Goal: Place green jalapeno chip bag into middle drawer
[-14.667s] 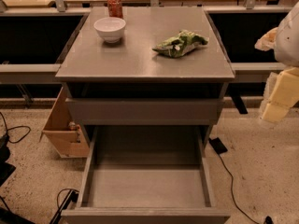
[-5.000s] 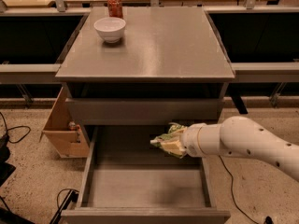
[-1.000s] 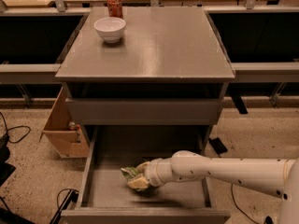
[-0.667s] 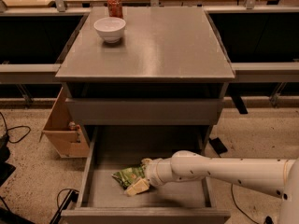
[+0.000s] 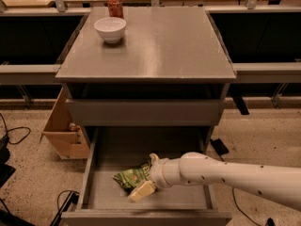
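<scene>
The green jalapeno chip bag (image 5: 131, 177) lies crumpled on the floor of the middle drawer (image 5: 88, 174), which is pulled out wide at the bottom of the grey cabinet. My gripper (image 5: 147, 174) reaches in from the right on a white arm, low inside the drawer, right at the bag's right edge. Its fingers are spread, one above the bag (image 5: 153, 157) and one cream-coloured in front of it (image 5: 141, 191). The bag rests on the drawer floor and is not clamped.
On the cabinet top (image 5: 160, 46) a white bowl (image 5: 110, 28) and a red can (image 5: 114, 4) stand at the back left. A shut drawer front (image 5: 141, 112) is above the open drawer. A cardboard box (image 5: 63, 132) and cables (image 5: 14, 134) lie left on the floor.
The bag went from the cabinet top down into the open drawer in my gripper. In the last second the fingers parted and the bag settled on the drawer floor, slightly left.
</scene>
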Controlling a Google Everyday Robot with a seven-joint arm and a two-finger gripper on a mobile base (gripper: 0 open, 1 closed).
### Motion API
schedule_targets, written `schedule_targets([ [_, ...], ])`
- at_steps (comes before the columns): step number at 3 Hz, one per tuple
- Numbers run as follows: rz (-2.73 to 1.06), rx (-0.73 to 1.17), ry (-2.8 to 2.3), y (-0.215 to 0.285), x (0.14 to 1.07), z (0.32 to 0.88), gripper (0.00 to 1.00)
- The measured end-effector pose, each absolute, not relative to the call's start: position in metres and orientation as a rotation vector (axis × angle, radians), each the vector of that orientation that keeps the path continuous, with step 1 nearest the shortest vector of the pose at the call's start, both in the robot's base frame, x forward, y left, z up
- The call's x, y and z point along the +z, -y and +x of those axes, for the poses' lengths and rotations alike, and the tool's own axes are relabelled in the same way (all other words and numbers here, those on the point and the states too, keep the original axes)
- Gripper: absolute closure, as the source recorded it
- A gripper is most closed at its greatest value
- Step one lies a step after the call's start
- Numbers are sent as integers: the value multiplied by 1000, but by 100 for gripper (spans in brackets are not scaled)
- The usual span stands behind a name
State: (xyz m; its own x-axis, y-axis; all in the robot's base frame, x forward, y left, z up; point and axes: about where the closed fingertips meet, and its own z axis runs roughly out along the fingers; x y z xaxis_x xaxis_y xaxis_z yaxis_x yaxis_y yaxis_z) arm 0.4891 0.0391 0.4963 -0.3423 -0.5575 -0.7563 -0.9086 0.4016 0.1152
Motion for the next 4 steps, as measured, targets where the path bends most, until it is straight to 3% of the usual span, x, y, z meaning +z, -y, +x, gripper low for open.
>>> schedule_targets([
  [2,-1345,568,-2077,0,593,419,0],
  [4,-1466,400,-2145,37,660,396,0],
])
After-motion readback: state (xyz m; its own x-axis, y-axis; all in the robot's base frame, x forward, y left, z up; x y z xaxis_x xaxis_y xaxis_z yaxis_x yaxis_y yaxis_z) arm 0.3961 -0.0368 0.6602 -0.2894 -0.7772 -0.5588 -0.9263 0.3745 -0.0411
